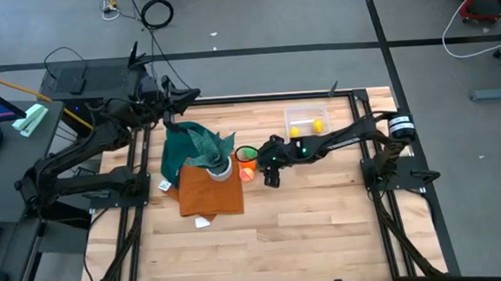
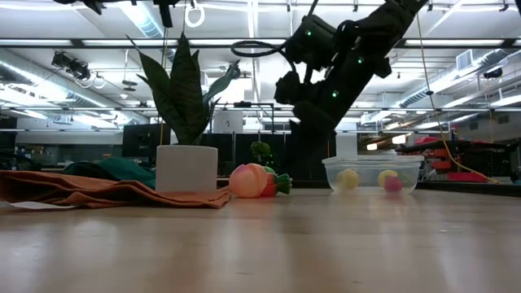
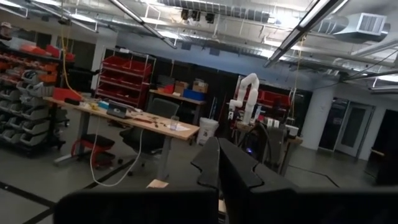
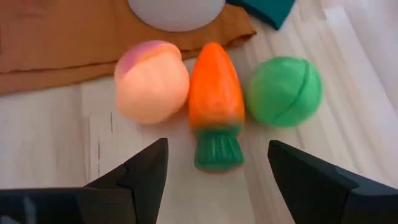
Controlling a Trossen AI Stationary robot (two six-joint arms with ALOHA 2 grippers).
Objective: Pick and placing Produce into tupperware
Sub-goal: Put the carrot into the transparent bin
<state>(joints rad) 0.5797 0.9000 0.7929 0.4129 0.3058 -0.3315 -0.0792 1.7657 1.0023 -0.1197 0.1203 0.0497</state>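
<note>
My right gripper [image 4: 217,163] is open and hovers over three toy pieces lying on the wood: a peach [image 4: 152,81], an orange carrot [image 4: 216,93] with a green top, and a green ball [image 4: 285,91]. Its fingers stand to either side of the carrot's green end without touching it. The low view shows this gripper [image 2: 305,106] raised off the table. The clear tupperware [image 1: 306,120] sits toward the far right and holds two yellow pieces [image 2: 348,178] and a pink-red one [image 2: 393,184]. My left gripper [image 1: 178,101] waits shut, high over the far left.
A spiky plant in a white pot [image 1: 220,167] stands on an orange cloth [image 1: 208,191], right beside the toy pieces. A dark green cloth [image 1: 181,149] lies behind it. A white scrap [image 1: 203,220] lies near the cloth. Bare wood stretches toward the near edge [image 1: 326,232].
</note>
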